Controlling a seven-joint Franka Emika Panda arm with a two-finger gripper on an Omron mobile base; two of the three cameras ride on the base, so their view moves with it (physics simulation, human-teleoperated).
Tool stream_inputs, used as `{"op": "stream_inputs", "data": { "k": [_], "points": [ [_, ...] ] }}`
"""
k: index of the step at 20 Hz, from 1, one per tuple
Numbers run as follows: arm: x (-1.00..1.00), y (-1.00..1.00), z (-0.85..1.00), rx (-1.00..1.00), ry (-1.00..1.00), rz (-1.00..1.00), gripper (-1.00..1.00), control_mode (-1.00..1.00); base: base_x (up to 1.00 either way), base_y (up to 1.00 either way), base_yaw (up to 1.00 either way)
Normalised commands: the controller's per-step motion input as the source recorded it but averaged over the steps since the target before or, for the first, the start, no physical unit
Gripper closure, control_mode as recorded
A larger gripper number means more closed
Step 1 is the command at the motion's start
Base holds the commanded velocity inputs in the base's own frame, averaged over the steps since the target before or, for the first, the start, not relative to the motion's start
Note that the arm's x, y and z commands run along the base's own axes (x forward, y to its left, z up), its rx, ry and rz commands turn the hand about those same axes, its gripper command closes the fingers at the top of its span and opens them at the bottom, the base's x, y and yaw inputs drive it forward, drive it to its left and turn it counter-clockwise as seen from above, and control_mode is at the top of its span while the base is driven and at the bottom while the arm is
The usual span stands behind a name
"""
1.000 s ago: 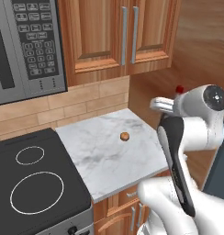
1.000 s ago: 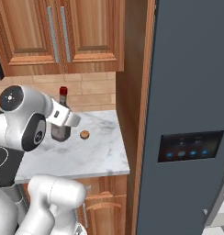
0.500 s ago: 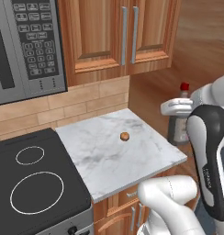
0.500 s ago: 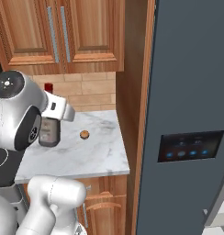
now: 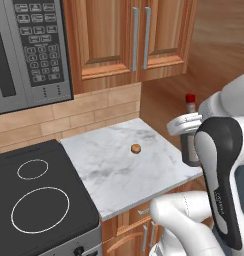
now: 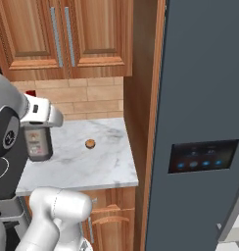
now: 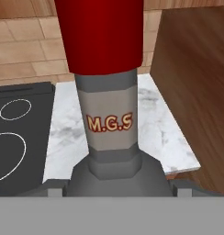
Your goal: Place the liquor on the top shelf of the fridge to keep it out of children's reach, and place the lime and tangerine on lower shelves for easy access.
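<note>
Here's the kitchen corner: a white marble table [image 5: 119,170] with grey veining runs from the middle out toward four o'clock in the left base view, sitting on wooden base drawers [image 5: 144,232]. At eight o'clock, a black glass cooktop [image 5: 39,200] with two white burner rings butts right against it. Up at eleven o'clock hangs a grey microwave [image 5: 29,50] with a dark keypad. Above, at twelve o'clock, wooden wall cabinets [image 5: 129,37] carry two slim metal handles. Tan brick-pattern tile backsplash [image 5: 69,115] lines the wall beneath. A tall wooden side panel [image 6: 141,98] closes the corner at the marble's end.
</note>
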Motion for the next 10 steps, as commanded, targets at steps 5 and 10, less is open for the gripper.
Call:
{"op": "stream_inputs", "data": {
  "k": [5,10],
  "points": [
    [-0.18,0.00,0.00,0.00,-0.02,0.00,1.00,-1.00,0.00,0.00,0.00],
    [-0.05,0.00,0.00,0.00,-0.01,-0.03,1.00,-1.00,0.00,0.00,0.00]
  ]
}}
